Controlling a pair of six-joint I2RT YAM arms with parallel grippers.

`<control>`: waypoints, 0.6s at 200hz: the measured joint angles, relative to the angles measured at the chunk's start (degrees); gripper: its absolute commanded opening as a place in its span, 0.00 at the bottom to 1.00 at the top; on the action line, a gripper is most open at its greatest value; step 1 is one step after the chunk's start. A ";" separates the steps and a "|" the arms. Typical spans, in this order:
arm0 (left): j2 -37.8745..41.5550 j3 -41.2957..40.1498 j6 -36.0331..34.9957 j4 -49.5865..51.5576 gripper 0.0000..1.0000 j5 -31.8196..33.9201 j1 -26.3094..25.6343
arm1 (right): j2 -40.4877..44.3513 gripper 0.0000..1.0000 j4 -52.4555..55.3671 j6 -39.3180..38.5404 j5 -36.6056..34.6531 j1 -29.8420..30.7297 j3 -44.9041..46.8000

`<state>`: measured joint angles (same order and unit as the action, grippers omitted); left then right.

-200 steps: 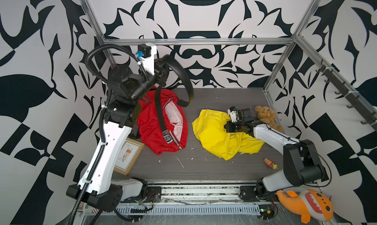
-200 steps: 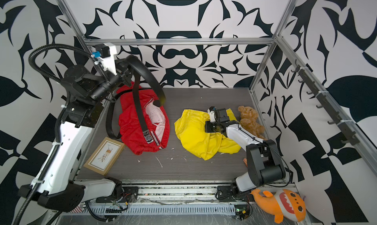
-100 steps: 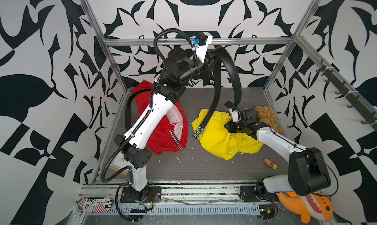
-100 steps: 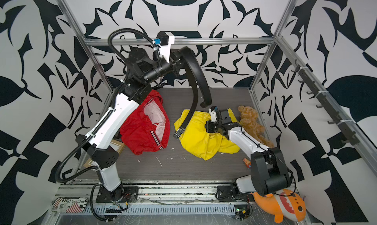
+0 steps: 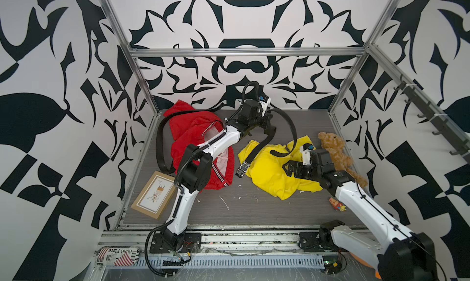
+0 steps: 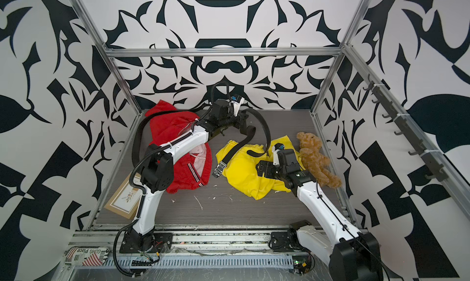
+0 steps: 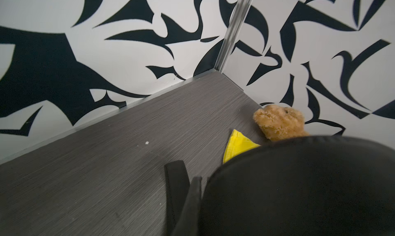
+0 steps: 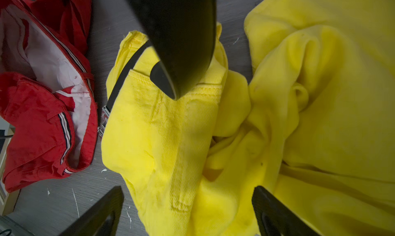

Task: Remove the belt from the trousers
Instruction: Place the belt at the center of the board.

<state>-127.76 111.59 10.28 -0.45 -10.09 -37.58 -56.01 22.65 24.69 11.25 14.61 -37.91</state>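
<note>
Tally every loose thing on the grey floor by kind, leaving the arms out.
Trousers: 2 (red trousers, yellow trousers)
Belts: 2 (lifted belt, other belt)
Teddy bear: 1
Picture frame: 1
Small toy: 1
Total: 7

I count two pairs of trousers: red trousers (image 5: 189, 134), yellow trousers (image 5: 269, 172). Two belts: left belt (image 5: 159, 139), right belt (image 5: 256, 151). One teddy bear (image 5: 334, 150), one picture frame (image 5: 153, 194), one small toy (image 5: 337, 206), one tin (image 5: 117, 254).
</note>
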 measured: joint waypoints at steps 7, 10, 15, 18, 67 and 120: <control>-0.87 0.66 -0.24 0.70 0.00 0.48 -0.04 | 1.40 0.98 0.76 0.37 -0.46 0.00 -0.02; -1.27 0.98 -0.33 0.96 0.00 0.74 -0.04 | 1.88 0.98 1.11 0.52 -0.59 0.00 -0.04; -1.95 1.36 -0.44 1.55 0.00 1.11 -0.04 | 2.64 0.98 1.66 0.70 -0.85 0.00 -0.15; -2.19 1.64 -0.48 1.90 0.00 1.31 -0.04 | 3.04 0.98 2.01 0.72 -1.03 0.00 -0.24; -6.75 6.47 -0.83 12.68 0.77 5.07 -0.31 | 4.83 0.99 5.68 0.83 -2.60 0.00 -3.61; 2.12 -6.86 -0.33 16.90 0.99 9.94 -0.31 | 4.09 0.99 6.25 -0.83 -3.50 0.00 -8.04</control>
<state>-125.64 104.73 9.96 16.45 -0.14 -37.89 -51.92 28.91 23.86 7.75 14.61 -45.95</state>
